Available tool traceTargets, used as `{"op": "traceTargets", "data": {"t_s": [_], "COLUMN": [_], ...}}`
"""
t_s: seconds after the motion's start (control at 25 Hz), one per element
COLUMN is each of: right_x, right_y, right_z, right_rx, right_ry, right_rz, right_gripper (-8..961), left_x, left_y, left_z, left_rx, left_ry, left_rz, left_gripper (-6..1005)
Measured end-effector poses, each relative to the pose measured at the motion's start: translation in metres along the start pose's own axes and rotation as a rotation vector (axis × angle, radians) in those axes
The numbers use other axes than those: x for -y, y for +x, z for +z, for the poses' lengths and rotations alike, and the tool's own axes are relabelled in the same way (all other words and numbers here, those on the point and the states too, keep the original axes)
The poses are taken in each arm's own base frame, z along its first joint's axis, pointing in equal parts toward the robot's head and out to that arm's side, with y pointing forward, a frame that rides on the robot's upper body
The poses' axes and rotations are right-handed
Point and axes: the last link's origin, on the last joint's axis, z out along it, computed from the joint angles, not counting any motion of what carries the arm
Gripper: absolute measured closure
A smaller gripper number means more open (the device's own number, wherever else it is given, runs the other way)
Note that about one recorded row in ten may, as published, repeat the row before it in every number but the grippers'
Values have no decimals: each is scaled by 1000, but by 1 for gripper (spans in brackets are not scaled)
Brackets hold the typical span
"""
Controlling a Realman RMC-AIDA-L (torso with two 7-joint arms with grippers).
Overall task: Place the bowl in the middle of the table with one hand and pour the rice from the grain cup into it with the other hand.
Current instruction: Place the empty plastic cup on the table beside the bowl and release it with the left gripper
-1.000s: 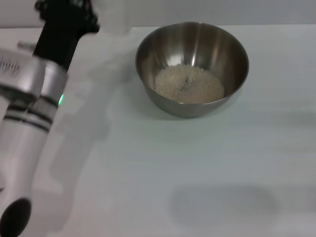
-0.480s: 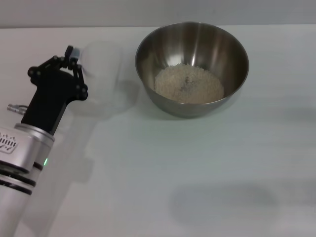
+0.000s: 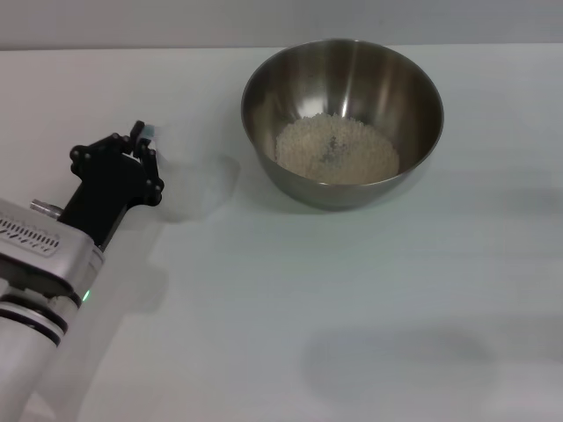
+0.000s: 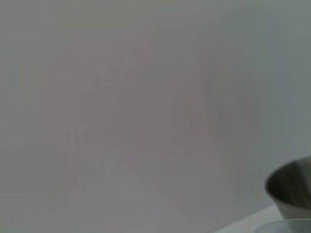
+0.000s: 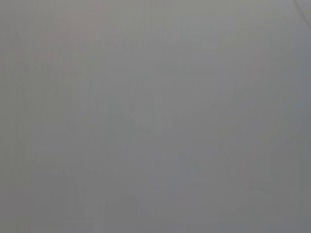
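Plain white table [image 3: 369, 290] | shiny steel mixing bowl [image 3: 343, 119] holds pale rice [image 3: 337, 149] | left gripper [image 3: 141, 158] grasps clear plastic grain cup [image 3: 189, 171], bowl at its 2 o'clock

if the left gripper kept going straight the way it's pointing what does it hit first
Likely the grain cup, right at the left gripper tips; the bowl sits off to the side, though depth is unclear.

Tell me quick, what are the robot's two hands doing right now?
Left gripper: closed on the grain cup, low over the table beside the bowl.
Right gripper: not in view.
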Motion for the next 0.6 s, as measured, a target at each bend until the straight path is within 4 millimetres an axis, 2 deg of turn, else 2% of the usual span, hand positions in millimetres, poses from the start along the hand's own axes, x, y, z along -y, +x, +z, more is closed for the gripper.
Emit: {"op": "traceTargets", "data": {"t_s": [0.44,0.6], "right_x": [1,1], "right_y": [0,0], "right_z": [0,0], "right_rx": [-3,-3], "right_ry": [1,1], "right_rz": [-3,-4], "right_gripper": [267,267], "left_x": [-2,-2], "left_y": [-9,-9], "left_z": [6,5], "left_rx": [68,71], "left_ry": [-33,-34], "left_rz": [-20,-22], "left_gripper": [953,882]}}
